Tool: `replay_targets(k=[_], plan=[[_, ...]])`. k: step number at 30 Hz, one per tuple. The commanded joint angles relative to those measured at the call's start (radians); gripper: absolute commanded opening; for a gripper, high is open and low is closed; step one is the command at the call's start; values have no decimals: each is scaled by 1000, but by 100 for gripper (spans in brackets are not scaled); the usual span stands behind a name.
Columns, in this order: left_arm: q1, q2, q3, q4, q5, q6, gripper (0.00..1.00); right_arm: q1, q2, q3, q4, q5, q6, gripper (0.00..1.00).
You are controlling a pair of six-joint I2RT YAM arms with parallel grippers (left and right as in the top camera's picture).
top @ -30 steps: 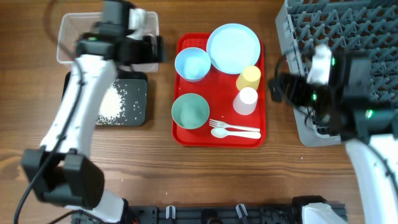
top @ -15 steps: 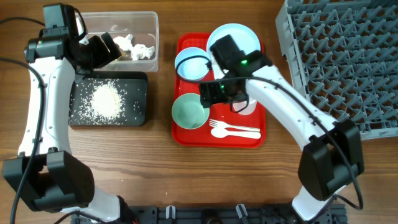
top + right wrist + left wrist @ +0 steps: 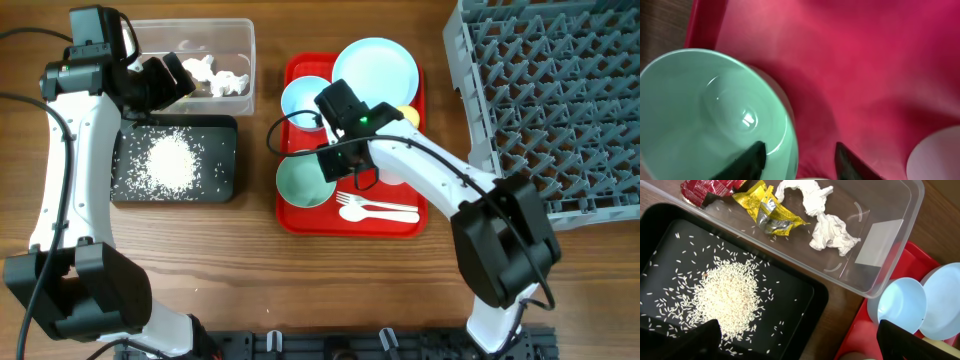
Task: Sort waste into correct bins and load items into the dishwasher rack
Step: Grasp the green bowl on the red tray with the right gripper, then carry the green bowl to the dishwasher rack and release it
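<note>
My right gripper is down at the pale green bowl on the red tray. Its jaws are partly closed astride the bowl's right rim, one finger inside and the other outside with a gap left. Overhead, that gripper sits between the green bowl and the white cup. My left gripper hangs wide open and empty above the black tray holding the rice heap. The clear tub holds a red wrapper, a yellow wrapper and tissue.
The red tray also carries a blue bowl, a blue plate, a yellow cup and a white fork and spoon. The grey dishwasher rack fills the back right corner.
My right arm swung from the rack over to the red tray and came down on the green bowl's rim, its jaws narrowing. The left arm shifted left a second ago, then stayed still.
</note>
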Motion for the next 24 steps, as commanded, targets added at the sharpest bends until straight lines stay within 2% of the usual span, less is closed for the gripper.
replay_targets(k=[1, 7, 9, 14, 16, 19, 21, 24], plan=[[3, -2, 5, 0, 5, -13, 100, 1, 35, -9, 15, 19, -28, 26], [3, -2, 5, 0, 5, -13, 100, 0, 45, -12, 29, 22, -45, 18], [3, -2, 5, 0, 5, -13, 100, 0, 45, -12, 37, 23, -45, 4], [3, -2, 5, 0, 5, -13, 100, -1, 1, 13, -13, 93, -45, 4], [3, -2, 5, 0, 5, -12, 100, 0, -45, 51, -65, 152, -45, 4], [3, -2, 5, 0, 5, -13, 100, -2, -174, 129, -135, 366, -47, 4], [3, -2, 5, 0, 5, -13, 100, -21, -258, 147, -123, 528, -65, 4], [3, -2, 5, 0, 5, -13, 100, -93, -352, 147, -43, 651, -177, 4]])
